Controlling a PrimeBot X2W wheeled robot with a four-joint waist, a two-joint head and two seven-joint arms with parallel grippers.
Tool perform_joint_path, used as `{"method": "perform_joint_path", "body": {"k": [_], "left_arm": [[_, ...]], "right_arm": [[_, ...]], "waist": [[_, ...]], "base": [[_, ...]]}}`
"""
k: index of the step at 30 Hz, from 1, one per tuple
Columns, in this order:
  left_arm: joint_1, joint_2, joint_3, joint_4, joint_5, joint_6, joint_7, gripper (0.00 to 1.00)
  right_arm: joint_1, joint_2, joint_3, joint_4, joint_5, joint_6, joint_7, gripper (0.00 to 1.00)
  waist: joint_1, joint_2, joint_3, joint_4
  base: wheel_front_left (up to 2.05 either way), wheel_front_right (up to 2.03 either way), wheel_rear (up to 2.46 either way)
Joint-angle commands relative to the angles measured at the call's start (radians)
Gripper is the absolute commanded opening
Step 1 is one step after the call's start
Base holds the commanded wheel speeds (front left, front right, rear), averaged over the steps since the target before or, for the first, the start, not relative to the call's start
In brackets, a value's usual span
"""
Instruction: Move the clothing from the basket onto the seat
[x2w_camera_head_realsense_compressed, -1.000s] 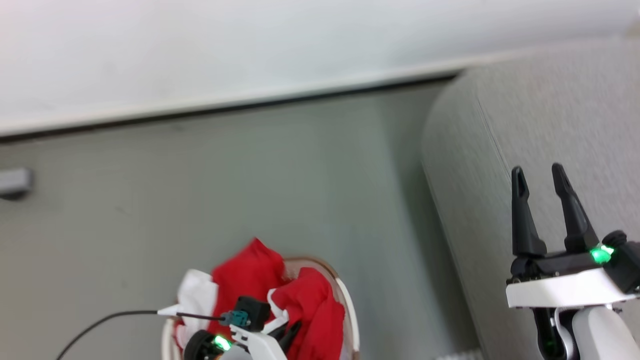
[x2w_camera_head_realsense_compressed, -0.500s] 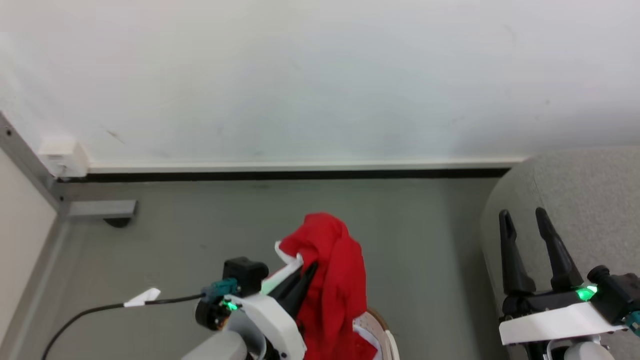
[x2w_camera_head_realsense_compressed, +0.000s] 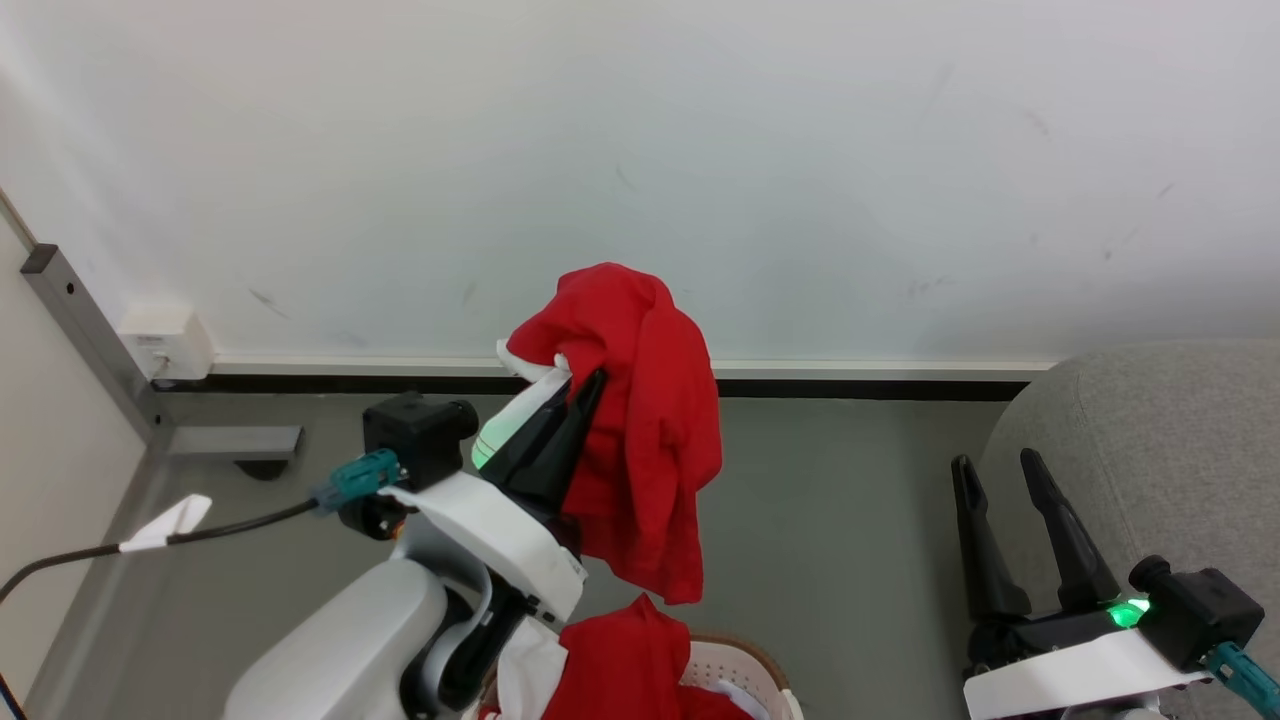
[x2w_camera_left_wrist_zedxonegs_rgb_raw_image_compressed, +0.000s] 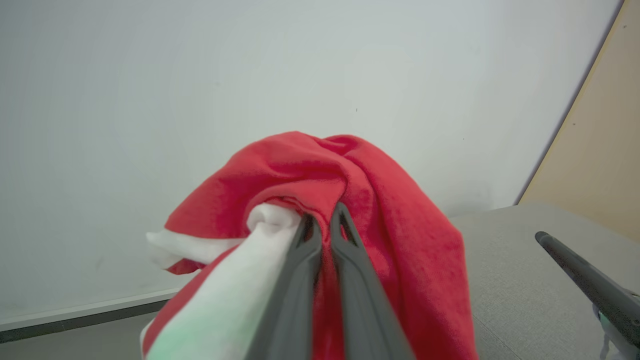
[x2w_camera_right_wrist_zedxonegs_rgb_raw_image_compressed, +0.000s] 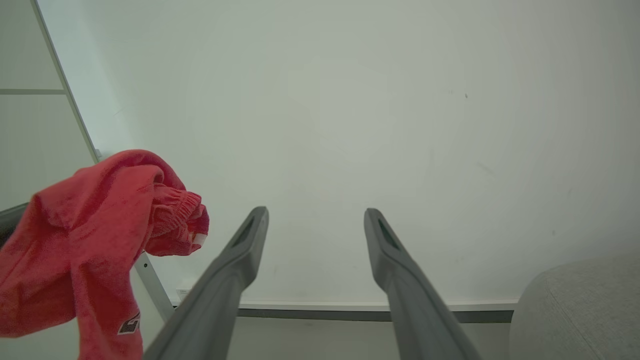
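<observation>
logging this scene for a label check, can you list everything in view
held garment: 1, red and white, hanging from left gripper
other clothing: count unclear, red and white, in the basket
basket: 1, white, brown rim, bottom edge
seat: 1, light grey, right
wall box: 1, white, low left
cable: 1, black, white tag, lower left
left gripper: 1, dark fingers, shut on held garment
right gripper: 1, dark fingers, open, by the seat

Red clothing (x2w_camera_head_realsense_compressed: 650, 430) held up
One piece hangs from the left gripper's (x2w_camera_head_realsense_compressed: 592, 382) pinched jaws; more (x2w_camera_head_realsense_compressed: 620, 660) lies in the white basket (x2w_camera_head_realsense_compressed: 732, 667) below them, grey seat (x2w_camera_head_realsense_compressed: 1150, 440) to their right.
</observation>
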Motion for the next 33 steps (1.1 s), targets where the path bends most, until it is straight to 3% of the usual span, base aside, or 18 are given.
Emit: {"method": "perform_joint_path", "body": {"k": [1, 9, 16, 21, 23, 29, 33], "left_arm": [[-0.011, 0.009, 0.005, -0.02, -0.003, 0.006, 0.009, 0.0], [-0.015, 0.013, 0.003, -0.061, -0.002, 0.024, 0.027, 0.0], [-0.019, 0.0, -0.002, -0.05, -0.007, 0.021, 0.023, 0.0], [-0.029, -0.012, -0.007, -0.027, -0.009, 0.013, 0.021, 0.0], [-0.038, -0.026, -0.014, -0.013, -0.012, 0.007, 0.021, 0.0], [-0.051, -0.045, -0.021, -0.004, -0.014, 0.0, 0.021, 0.0], [-0.051, -0.073, -0.044, 0.002, -0.016, -0.016, 0.026, 0.0]], "right_arm": [[0.018, -0.009, 0.003, 0.006, -0.002, -0.002, 0.001, 1.0], [0.016, -0.027, 0.055, 0.004, 0.002, -0.002, 0.001, 1.0], [-0.007, -0.118, 0.283, -0.071, 0.071, -0.002, 0.012, 1.0], [-0.025, -0.136, 0.394, -0.111, 0.139, -0.002, 0.013, 1.0], [-0.054, -0.141, 0.462, -0.101, 0.164, -0.002, 0.029, 1.0], [-0.12, -0.116, 0.532, -0.031, 0.203, -0.002, 0.064, 1.0], [-0.2, -0.079, 0.577, 0.11, 0.227, -0.002, 0.073, 1.0]], "waist": [[0.0001, -0.0001, -0.005, 0.003], [0.0001, -0.0001, -0.021, 0.002], [0.0001, -0.0001, -0.03, 0.021], [0.0001, -0.0001, -0.039, 0.038], [0.0001, -0.0001, -0.043, 0.052], [0.0001, -0.0001, -0.043, 0.075], [0.0001, -0.0001, -0.052, 0.114]], "base": [[0.0, 0.0, 0.0], [0.0, 0.0, 0.0], [0.0, 0.0, 0.0], [0.0, 0.0, 0.0], [0.0, 0.0, 0.0], [0.0, 0.0, 0.0], [0.0, 0.0, 0.0]]}}
